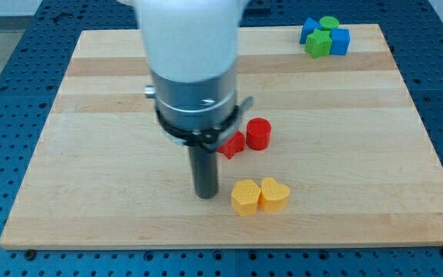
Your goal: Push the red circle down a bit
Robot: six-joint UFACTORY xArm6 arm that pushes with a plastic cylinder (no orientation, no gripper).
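Note:
The red circle (258,133) stands near the middle of the wooden board (91,154). A second red block (231,144), shape unclear, touches it on its left and is partly hidden by the arm. My tip (205,194) rests on the board below and to the left of both red blocks, about a block's width left of the yellow pair. The arm's white and grey body (193,69) covers the board above the tip.
A yellow hexagon (245,198) and a yellow heart (274,194) sit side by side below the red blocks. In the view's top right corner, a green circle (328,24), a green block (318,44) and two blue blocks (340,41) are clustered.

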